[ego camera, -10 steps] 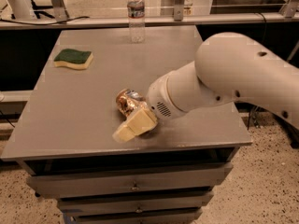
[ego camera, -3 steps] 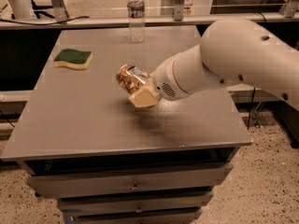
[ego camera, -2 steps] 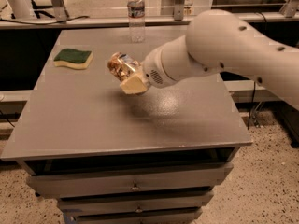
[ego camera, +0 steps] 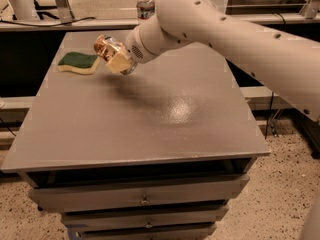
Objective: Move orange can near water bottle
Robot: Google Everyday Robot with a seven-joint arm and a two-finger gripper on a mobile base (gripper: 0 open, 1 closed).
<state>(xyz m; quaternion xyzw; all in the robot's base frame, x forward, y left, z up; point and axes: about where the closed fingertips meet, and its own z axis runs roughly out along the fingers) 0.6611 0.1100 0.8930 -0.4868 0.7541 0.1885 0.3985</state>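
My gripper (ego camera: 116,59) is shut on the orange can (ego camera: 106,47) and holds it in the air above the left part of the grey table (ego camera: 150,119). The can lies tilted between the cream fingers (ego camera: 120,64), its shiny end pointing left. The water bottle (ego camera: 145,3) stands at the table's far edge; only its top with the dark label band shows, the white arm (ego camera: 225,29) hides its lower part. The can is in front of and to the left of the bottle.
A green-and-yellow sponge (ego camera: 78,63) lies at the table's far left, just left of and below the held can. The table has drawers (ego camera: 142,199) beneath. Shelving and cables stand behind the table.
The gripper has lifted the can off the table's middle and carried it up, left and toward the far edge. The arm has swung across the bottle's lower part.
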